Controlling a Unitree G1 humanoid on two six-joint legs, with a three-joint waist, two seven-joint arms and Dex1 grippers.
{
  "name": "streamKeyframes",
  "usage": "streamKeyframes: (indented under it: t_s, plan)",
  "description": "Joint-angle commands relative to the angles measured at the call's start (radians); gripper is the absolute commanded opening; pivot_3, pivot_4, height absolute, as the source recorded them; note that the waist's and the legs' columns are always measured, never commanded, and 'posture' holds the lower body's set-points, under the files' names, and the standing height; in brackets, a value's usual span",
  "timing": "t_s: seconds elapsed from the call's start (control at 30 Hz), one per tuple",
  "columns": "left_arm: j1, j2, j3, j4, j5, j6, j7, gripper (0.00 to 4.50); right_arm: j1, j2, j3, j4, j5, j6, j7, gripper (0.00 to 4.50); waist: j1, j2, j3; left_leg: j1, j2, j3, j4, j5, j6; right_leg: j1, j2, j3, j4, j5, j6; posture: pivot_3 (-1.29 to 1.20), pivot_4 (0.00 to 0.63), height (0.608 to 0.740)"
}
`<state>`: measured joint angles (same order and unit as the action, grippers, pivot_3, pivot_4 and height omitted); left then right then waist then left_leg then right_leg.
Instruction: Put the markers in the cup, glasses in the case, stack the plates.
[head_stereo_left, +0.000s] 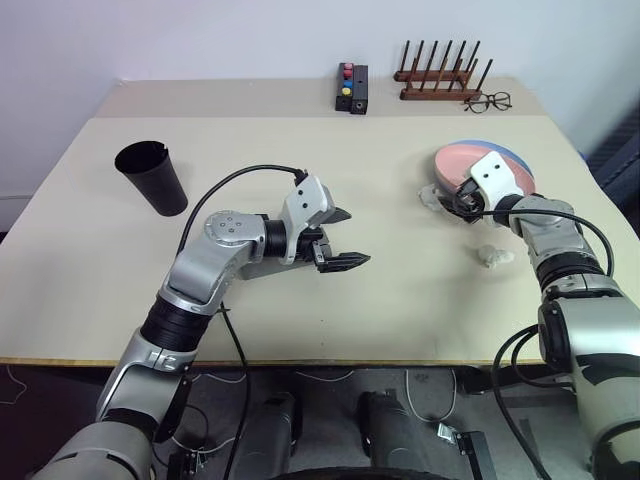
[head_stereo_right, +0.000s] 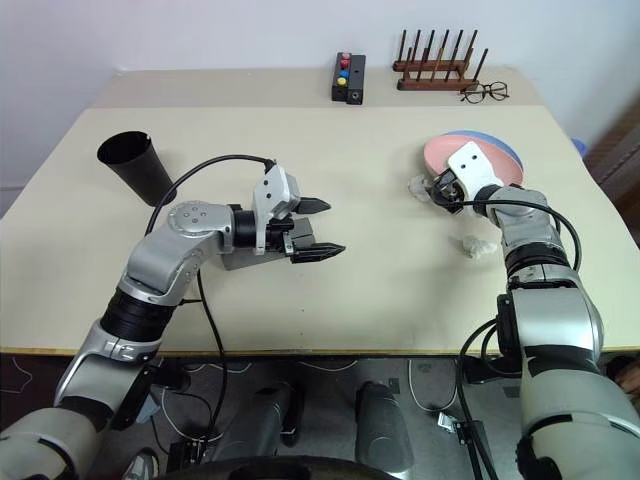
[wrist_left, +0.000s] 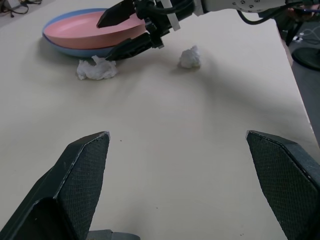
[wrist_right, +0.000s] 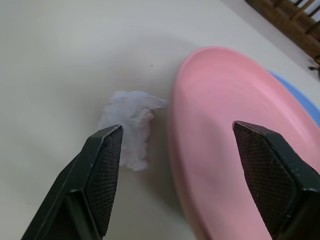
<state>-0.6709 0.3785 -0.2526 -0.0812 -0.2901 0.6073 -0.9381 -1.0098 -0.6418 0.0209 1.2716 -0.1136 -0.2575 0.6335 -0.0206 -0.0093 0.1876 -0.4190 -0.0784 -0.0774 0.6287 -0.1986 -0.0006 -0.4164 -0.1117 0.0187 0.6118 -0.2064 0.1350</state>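
Note:
The pink plate (head_stereo_left: 470, 160) lies on top of the light blue plate (head_stereo_left: 512, 158) at the right of the table. My right gripper (wrist_right: 176, 127) is open at their near-left rim, one finger over the pink plate (wrist_right: 220, 125) and the other beside it, gripping nothing. My left gripper (head_stereo_left: 358, 236) hangs open and empty over the middle of the table, pointing right. A grey thing that looks like the case (head_stereo_right: 240, 262) lies partly hidden under my left wrist. The black cup (head_stereo_left: 152, 177) stands at the far left. The markers are out of view.
Two crumpled white tissues lie by the plates, one (head_stereo_left: 430, 198) at the rim and one (head_stereo_left: 492, 256) nearer the front. At the back stand a black box with coloured buttons (head_stereo_left: 351, 87), a wooden rack (head_stereo_left: 440, 78) and wire-framed spectacles (head_stereo_left: 487, 101).

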Motion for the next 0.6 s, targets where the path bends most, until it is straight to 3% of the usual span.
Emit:
streamKeyframes:
  t_s: [0.03, 0.4, 0.6]
  plan:
    - [-0.023, -0.010, 0.005, -0.007, -0.013, -0.015, -0.006, 4.50, -0.039, -0.032, -0.030, -0.022, 0.008, -0.030, -0.034, 3.55, 0.000, 0.000, 0.000, 0.000, 0.000, 0.000, 0.000, 0.000, 0.000, 0.000, 0.000, 0.000, 0.000, 0.000, 0.000, 0.00, 0.150, 0.740]
    - [0.004, 0.010, 0.023, -0.064, -0.018, 0.018, 0.022, 4.50, -0.083, -0.024, -0.013, 0.028, -0.065, -0.044, -0.255, 3.55, -0.001, 0.000, 0.000, 0.000, 0.000, 0.000, 0.000, 0.000, 0.000, 0.000, 0.000, 0.001, 0.000, 0.000, 0.000, 0.00, 0.150, 0.740]
    - [0.020, 0.009, 0.024, -0.083, -0.026, 0.029, 0.041, 4.50, -0.092, -0.020, -0.083, -0.007, 0.021, -0.051, -0.134, 3.55, -0.002, 0.000, 0.000, 0.000, 0.000, 0.000, 0.000, 0.000, 0.000, 0.000, 0.000, 0.001, 0.000, 0.000, 0.000, 0.00, 0.150, 0.740]
